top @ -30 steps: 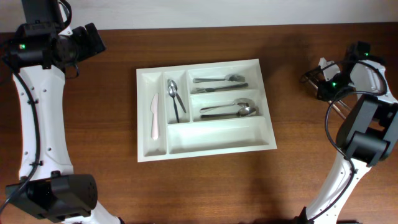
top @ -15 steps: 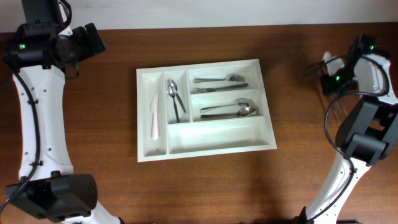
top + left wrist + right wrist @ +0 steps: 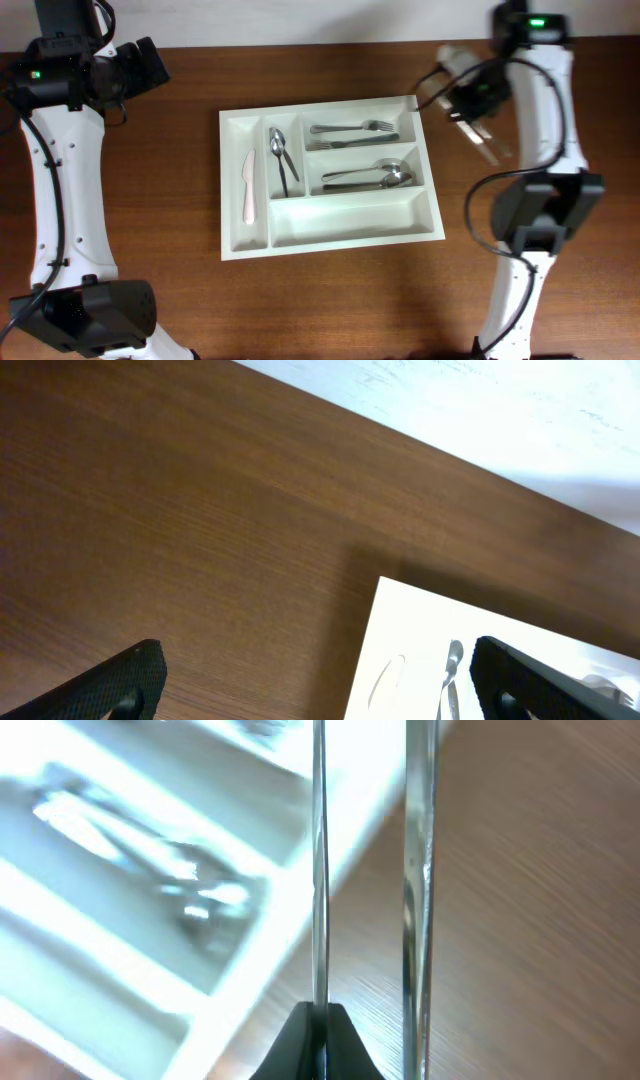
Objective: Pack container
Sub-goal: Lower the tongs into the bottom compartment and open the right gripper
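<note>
White plastic container centred on wooden counter, cutlery in four compartments. Right jaws clamped on two slim metal utensils just off its far right corner. Left jaws parted, well off leftward

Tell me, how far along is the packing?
Done: the large white plastic cutlery tray holds a white plastic knife, small metal spoons, metal forks and larger spoons. In hand: the right end effector grips slim metal cutlery pieces beside the tray's far right corner. Remaining: placing them; the widest compartment is empty.
</note>
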### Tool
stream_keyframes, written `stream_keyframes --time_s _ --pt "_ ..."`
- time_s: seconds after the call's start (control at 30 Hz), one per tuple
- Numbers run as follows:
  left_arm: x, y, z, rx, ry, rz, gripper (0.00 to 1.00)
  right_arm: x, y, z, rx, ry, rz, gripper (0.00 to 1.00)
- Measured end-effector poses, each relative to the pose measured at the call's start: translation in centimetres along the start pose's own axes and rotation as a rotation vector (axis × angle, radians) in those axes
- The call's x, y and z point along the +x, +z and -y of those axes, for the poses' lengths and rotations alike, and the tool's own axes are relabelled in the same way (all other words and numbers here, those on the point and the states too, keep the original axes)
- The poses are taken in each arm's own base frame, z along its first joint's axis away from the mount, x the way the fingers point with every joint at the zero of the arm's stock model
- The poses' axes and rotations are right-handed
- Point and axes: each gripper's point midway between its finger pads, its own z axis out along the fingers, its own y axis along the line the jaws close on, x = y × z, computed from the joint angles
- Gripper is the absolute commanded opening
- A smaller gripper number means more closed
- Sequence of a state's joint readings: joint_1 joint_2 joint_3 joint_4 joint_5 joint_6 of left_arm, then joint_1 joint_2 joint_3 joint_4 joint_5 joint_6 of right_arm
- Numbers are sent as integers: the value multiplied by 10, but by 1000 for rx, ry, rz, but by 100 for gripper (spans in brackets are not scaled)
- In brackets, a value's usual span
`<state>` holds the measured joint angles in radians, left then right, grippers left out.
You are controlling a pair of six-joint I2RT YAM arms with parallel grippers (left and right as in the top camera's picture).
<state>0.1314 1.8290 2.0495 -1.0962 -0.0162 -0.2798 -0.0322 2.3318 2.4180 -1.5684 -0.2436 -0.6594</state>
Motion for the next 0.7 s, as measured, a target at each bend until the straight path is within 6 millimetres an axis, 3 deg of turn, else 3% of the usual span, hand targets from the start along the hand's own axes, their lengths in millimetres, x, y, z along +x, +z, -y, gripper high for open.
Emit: stream_keyframes --time_s 0.17,0.43,0.57,0.7 --pt "0 0 0 0 0 0 99 -29 17 -77 -78 -178 -46 4" --pt "0 0 0 0 0 0 99 -43 36 -187 -150 -414 -141 4" --pt "0 0 0 0 0 0 99 -41 42 -221 -161 -489 -177 4" --pt "0 0 0 0 0 0 99 -30 53 -236 -171 -520 -240 4"
